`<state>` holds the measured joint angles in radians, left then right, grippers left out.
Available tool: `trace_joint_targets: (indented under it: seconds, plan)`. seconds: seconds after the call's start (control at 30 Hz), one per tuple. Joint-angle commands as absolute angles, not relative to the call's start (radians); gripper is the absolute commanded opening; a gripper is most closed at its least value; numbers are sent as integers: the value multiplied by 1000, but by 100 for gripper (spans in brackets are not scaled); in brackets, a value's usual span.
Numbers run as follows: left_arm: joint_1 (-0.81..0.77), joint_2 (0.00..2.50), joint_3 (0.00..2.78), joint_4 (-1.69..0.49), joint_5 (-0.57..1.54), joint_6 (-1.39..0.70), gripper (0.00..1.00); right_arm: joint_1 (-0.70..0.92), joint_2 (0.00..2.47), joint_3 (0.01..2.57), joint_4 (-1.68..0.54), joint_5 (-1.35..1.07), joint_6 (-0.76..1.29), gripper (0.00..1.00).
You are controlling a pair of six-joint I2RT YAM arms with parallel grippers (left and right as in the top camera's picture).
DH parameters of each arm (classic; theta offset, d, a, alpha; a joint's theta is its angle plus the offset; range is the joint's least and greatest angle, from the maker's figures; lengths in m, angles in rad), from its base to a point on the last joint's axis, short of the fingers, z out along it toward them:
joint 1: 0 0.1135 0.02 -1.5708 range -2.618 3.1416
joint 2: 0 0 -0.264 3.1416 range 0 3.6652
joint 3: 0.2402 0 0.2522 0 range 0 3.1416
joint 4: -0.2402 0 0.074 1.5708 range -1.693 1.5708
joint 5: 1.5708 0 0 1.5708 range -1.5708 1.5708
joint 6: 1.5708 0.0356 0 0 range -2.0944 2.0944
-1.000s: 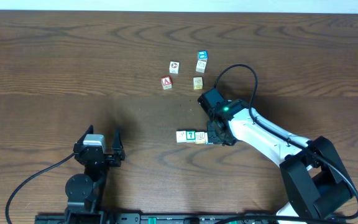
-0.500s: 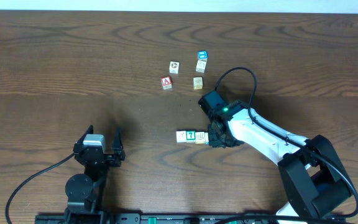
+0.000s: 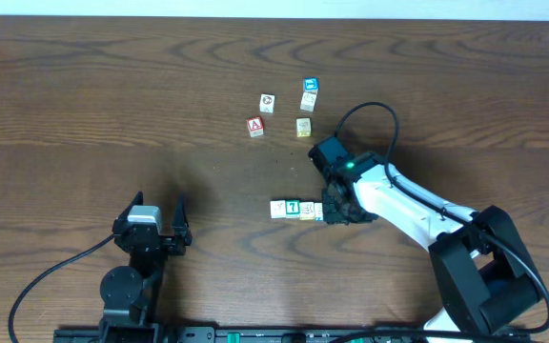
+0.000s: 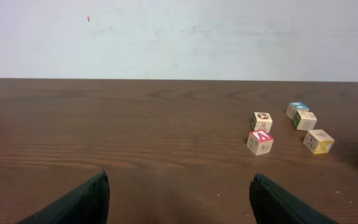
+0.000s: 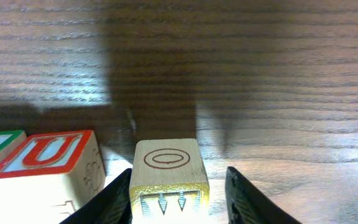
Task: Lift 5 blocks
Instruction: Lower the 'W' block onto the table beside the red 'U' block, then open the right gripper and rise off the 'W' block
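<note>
A row of small wooden blocks lies mid-table: a pale one (image 3: 277, 208), the green "7" block (image 3: 293, 207) and a cream one (image 3: 307, 210). My right gripper (image 3: 330, 211) stands open at the row's right end, straddling a yellow-edged block with an oval on top (image 5: 168, 167). The left finger (image 5: 118, 193) is against that block; a gap shows before the right finger (image 5: 241, 196). The block rests on the table beside a red "U" block (image 5: 48, 163). My left gripper (image 3: 161, 203) is open and empty, far to the left.
A loose group lies farther back: a white block (image 3: 267, 102), the red "A" cube (image 3: 254, 126), the blue-topped cube (image 3: 310, 85), a cream block (image 3: 308, 100) and a yellow one (image 3: 304, 126). The same group shows in the left wrist view around the red "A" cube (image 4: 260, 142).
My right gripper's jaws have spread apart around the yellow-edged block, and the arm has shifted slightly right and forward. The left arm has not moved.
</note>
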<state>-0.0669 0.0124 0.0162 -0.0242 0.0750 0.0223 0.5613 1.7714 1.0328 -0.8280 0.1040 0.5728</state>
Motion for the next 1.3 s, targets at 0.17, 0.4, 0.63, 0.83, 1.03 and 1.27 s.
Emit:
trace_joint_targets:
  seconds: [0.17,0.4,0.63,0.83,1.03,1.27]
  plan:
    - [-62,12,4,-64,93,17,73,530,1618,1053,-828,100,493,61]
    - [-62,12,4,-64,93,17,73,492,1538,1062,-842,106,479,32]
    - [-62,12,4,-64,92,17,73,423,1536,1045,-935,129,506,1]
    - [-62,12,4,-64,93,17,73,433,1536,1000,-914,133,492,1]
    - [-62,12,4,-64,93,17,73,435,1536,898,-853,112,493,1]
    - [-62,12,4,-64,93,17,73,436,1536,817,-751,16,451,1]
